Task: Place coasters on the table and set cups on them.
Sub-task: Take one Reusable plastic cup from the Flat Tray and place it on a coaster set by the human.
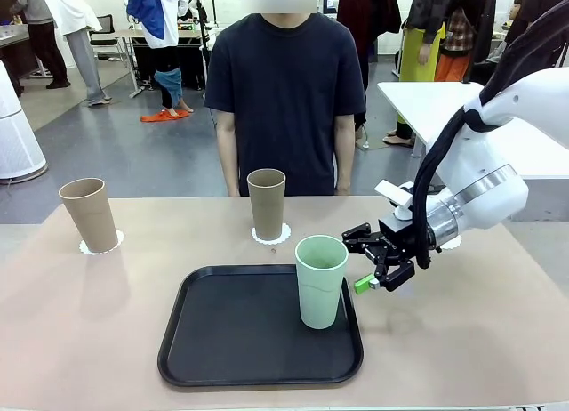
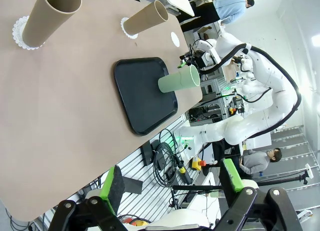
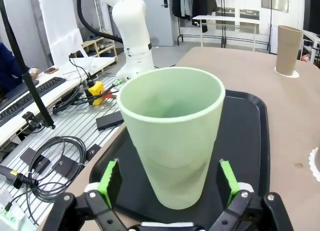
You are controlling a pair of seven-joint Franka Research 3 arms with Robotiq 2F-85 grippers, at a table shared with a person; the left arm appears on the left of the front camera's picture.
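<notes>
a: where does the mint green cup (image 1: 320, 281) stand against the right gripper (image 1: 384, 261)?

b: upright on the right part of the black tray (image 1: 231, 340), just left of the claw. its long axis runs straight up. in the right wrist view the cup (image 3: 172, 136) sits between the green pads (image 3: 111, 178), jaws spread wide and apart from its wall, gripping nothing.

a: which arm is nearer?

b: the right one, by far. the left gripper (image 2: 172, 188) hangs well back off the near left of the table (image 1: 71, 340), jaws also wide and empty.

a: and the rest?

b: two tan cups (image 1: 90, 214) stand on coasters (image 1: 114, 243) at the far side. a third coaster (image 2: 175, 39) lies bare at the far right.

a: what is hard to make out?

b: in the front view the right arm hides most of that bare coaster. whether the pads reach level with the cup's middle is unclear.
</notes>
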